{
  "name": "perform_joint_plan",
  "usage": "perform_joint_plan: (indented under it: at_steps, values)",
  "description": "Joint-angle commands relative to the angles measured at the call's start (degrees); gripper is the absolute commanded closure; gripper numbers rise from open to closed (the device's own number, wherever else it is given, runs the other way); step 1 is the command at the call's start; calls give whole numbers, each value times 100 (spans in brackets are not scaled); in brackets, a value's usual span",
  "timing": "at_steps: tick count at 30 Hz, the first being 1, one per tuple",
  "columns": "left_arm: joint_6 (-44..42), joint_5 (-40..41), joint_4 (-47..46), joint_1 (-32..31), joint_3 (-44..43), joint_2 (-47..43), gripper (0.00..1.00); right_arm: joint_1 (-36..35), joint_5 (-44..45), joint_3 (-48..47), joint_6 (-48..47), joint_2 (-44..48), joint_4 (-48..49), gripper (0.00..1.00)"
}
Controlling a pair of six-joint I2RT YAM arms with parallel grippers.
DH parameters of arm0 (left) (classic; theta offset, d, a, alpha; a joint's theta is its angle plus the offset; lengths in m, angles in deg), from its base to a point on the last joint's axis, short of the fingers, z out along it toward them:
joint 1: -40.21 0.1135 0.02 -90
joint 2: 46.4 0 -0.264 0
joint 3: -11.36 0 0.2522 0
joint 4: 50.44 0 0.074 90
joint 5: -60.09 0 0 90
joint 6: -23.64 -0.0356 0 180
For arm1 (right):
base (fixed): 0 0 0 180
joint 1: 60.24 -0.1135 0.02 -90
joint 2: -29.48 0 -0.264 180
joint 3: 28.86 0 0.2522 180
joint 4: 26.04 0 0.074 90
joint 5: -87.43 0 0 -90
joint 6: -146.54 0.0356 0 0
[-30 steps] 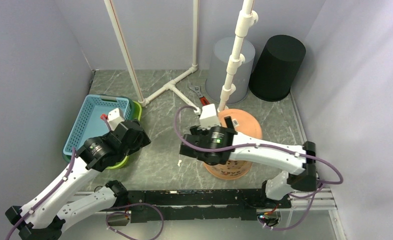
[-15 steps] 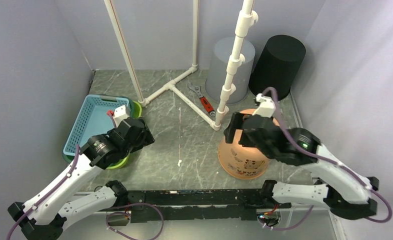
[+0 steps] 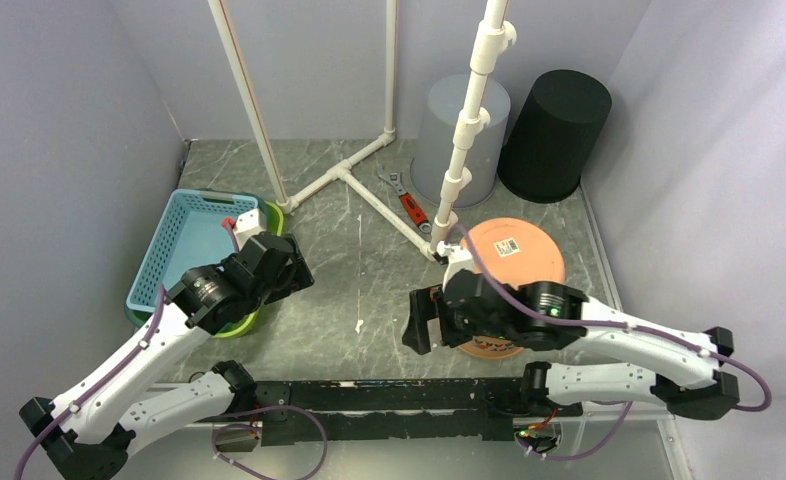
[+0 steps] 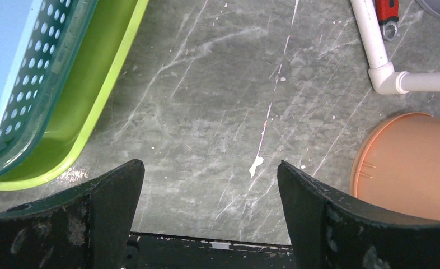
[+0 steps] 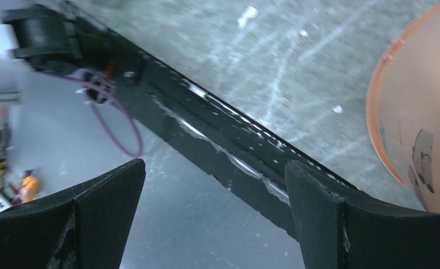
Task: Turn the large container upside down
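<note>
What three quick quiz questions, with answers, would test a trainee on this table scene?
1. Which end of the orange container faces up?
2. True or false: the left hand and the right hand both stand open, holding nothing.
3. What lies beside the white pipe? A. wrench B. spoon C. cup
Key: 1. Its labelled base. 2. True. 3. A.
</note>
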Motion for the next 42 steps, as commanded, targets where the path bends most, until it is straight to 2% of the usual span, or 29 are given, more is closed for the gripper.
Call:
perform_joint_plan:
  at_steps: [1,6,11,16,18,21,25,28,31,33,35,39,42]
  values:
    - [20,-74,-140,19,-105,40,6,-56,1525,-368,1182,-334,-1278,0]
    - [5,-91,-132,17,-158,97,7,-54,2828,-544,3293,-550,-3196,0]
    - [-28,-150,-192,15,-144,159,7,390,3245,-188,3559,-19,-3238,0]
    - [-47,-247,-236,20,-169,222,7,1537,3526,-264,3034,542,-3167,0]
    - [-64,-268,-253,15,-163,239,7,1819,3564,-326,2396,576,-2777,0]
    - [-68,-358,-340,20,-139,273,7,2263,3567,-399,2018,150,-2466,0]
    - [-132,-486,-346,15,-157,327,7,2781,3841,-591,2153,-609,-2628,0]
    - [-194,-503,-261,15,-201,325,7,3253,3840,-627,1651,-705,-2095,0]
    - [-368,-484,-349,18,-208,270,7,3783,3492,-366,485,-390,-949,0]
    - [-557,-330,-358,19,-262,236,7,4195,2940,7,-532,-114,128,0]
    - [-736,-162,-345,16,-314,210,7,4669,2273,199,-1203,20,791,0]
    - [-1422,5,-386,14,-467,246,6,5497,2046,149,-1449,-433,843,0]
    - [-1698,280,-269,14,-652,404,6,5836,2016,330,-1314,-628,1052,0]
